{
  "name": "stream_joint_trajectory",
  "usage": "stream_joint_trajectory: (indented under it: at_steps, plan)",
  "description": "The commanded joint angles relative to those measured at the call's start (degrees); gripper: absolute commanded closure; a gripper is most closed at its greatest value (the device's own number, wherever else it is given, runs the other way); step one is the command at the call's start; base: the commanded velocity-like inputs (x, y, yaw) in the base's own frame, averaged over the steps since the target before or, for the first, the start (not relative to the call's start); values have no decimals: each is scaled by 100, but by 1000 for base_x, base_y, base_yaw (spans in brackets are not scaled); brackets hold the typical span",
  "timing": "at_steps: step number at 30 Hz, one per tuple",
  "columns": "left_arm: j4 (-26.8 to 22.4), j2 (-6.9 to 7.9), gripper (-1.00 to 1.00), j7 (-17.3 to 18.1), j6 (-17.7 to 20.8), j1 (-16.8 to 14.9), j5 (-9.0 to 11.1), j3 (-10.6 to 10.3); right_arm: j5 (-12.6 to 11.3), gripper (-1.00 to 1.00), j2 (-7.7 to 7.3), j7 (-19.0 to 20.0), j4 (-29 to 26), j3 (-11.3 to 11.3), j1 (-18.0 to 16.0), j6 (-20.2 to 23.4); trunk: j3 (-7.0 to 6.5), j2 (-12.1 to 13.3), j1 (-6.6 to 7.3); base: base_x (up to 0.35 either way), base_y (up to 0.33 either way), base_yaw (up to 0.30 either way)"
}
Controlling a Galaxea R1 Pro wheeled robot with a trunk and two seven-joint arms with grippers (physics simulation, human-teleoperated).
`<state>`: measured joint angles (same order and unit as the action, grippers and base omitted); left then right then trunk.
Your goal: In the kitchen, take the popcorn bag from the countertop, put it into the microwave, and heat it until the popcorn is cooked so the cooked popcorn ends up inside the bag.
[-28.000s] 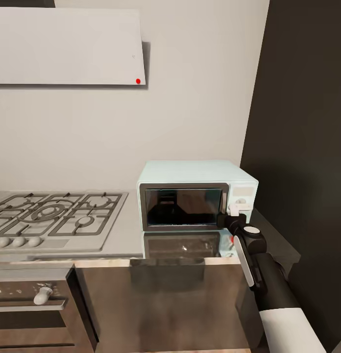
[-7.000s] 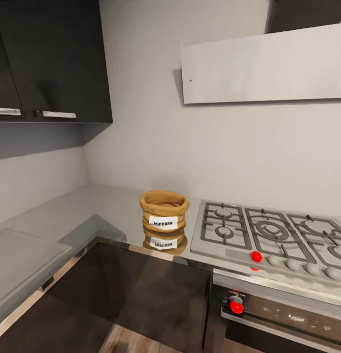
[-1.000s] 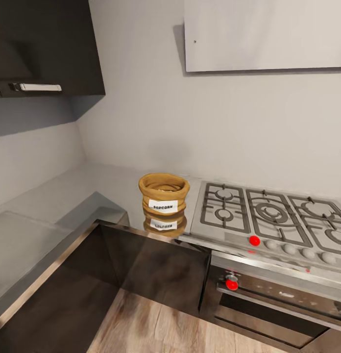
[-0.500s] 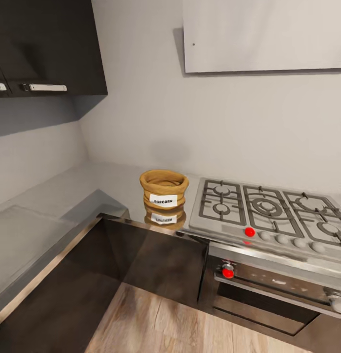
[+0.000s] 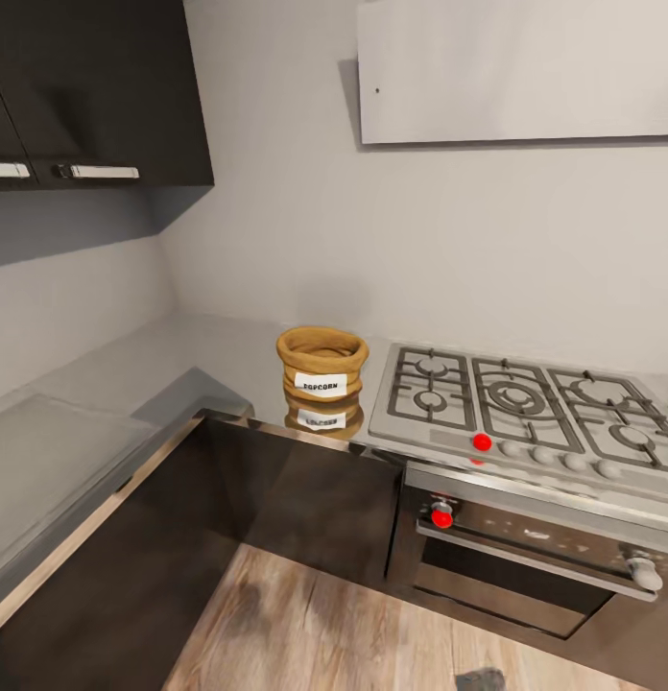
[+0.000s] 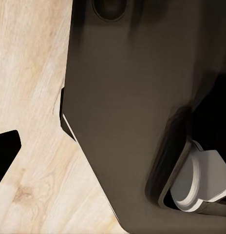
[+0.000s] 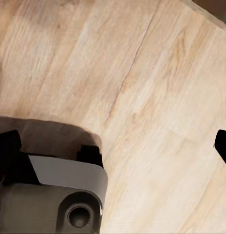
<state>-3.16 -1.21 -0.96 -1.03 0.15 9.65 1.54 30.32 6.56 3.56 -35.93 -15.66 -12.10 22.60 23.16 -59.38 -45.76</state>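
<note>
The popcorn bag (image 5: 322, 370), a tan-brown sack with a rolled rim and a white "POPCORN" label, stands upright on the glossy grey countertop (image 5: 195, 360), just left of the hob, with its reflection below it. I cannot see inside the bag, so popcorn is hidden. The microwave is out of view. My right gripper (image 7: 113, 144) is open over the wooden floor, with black fingertips (image 7: 7, 142) at both picture edges. My left gripper (image 6: 113, 151) looks open too, one fingertip (image 6: 6, 152) over the floor beside my dark base.
A steel gas hob (image 5: 521, 403) with red-marked knobs lies right of the bag, above a built-in oven (image 5: 526, 557). Dark cabinet fronts (image 5: 305, 504) form an inner corner at the left. Dark wall cabinets (image 5: 94, 91) and a white hood (image 5: 516, 67) hang overhead. Wooden floor (image 5: 353, 633) stretches in front.
The head camera has shifted: the whole scene has slid a little, more floor and oven front show, and the bag appears slightly farther. The bag itself has not moved.
</note>
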Motion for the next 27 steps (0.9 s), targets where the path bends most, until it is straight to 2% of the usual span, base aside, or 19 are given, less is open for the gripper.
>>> stream_joint_trajectory:
  at_steps: [1, 2, 4, 7, 12, 14, 16, 20, 27]
  plan:
    - [-9, -2, -100, -10, -6, 2, 28, 13, 141, -100, 145, 41, -313, 49, -3, 234, 6, -3, -1, 0, 0, 0]
    - [-9, -2, -100, -10, -4, 2, 28, 13, 217, -100, 318, 60, -842, 404, -3, 593, 6, -3, -1, 0, 0, 0]
    - [-9, -2, -100, -10, -6, 2, 28, 13, 220, -100, 344, 80, -1452, 842, -3, 1040, 6, -3, -1, 0, 0, 0]
    - [-9, -3, -100, -10, -5, 2, 28, 13, 134, -100, 344, 267, -2896, 1541, -3, 2236, 6, -3, -1, 0, 0, 0]
    - [-9, -3, -100, -10, -3, 2, 36, 13, -25, -100, 344, 626, -4459, 2254, -50, 3740, 6, -3, -1, 0, 0, 0]
    - [-9, -2, -100, -10, -3, 2, 37, 13, -39, -100, 344, 742, -4607, 2356, -286, 3740, 6, -3, -1, 0, 0, 0]
    - [-9, -2, -100, -10, -3, 2, 37, 13, -48, -100, 344, 917, -4683, 2409, -670, 3740, 6, -3, -1, 0, 0, 0]
    - [-9, -2, -100, -10, -3, 2, 37, 13, -46, -100, 344, 1415, -4718, 2431, -1619, 3740, 6, -3, -1, 0, 0, 0]
    - [-9, -2, -100, -10, -3, 2, 37, 10, -40, -100, 344, 1539, -4715, 2427, -2644, 3740, 6, -3, -1, 0, 0, 0]
